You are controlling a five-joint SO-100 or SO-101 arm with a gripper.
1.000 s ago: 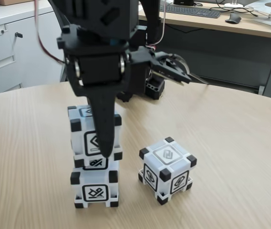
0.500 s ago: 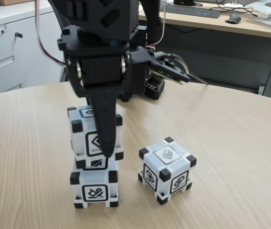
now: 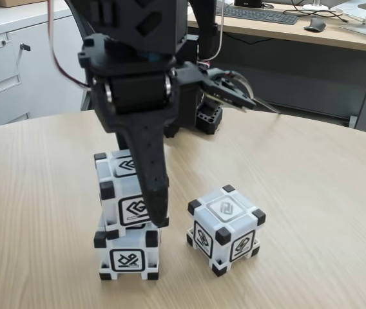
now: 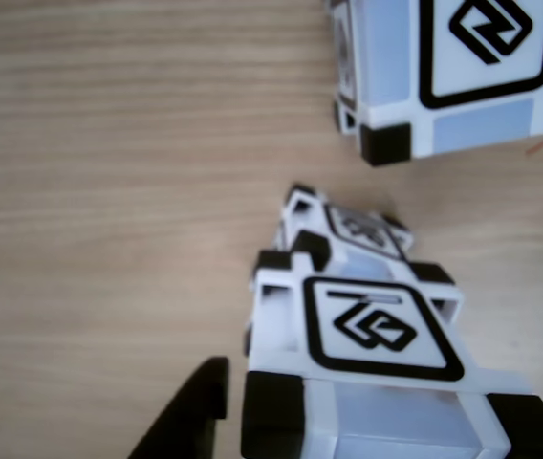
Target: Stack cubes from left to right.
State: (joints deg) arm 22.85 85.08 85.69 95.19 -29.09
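Jaws [image 3: 145,199] are open at top cube [image 3: 124,187], sitting askew on bottom cube [image 3: 126,252]; right cube [image 3: 225,228] is awaiting stacking.

White cubes [image 3: 225,230] carry black corner blocks and black-framed glyphs. The claw [image 3: 158,215] is matte black. The bench [image 3: 312,193] is pale wood grain.
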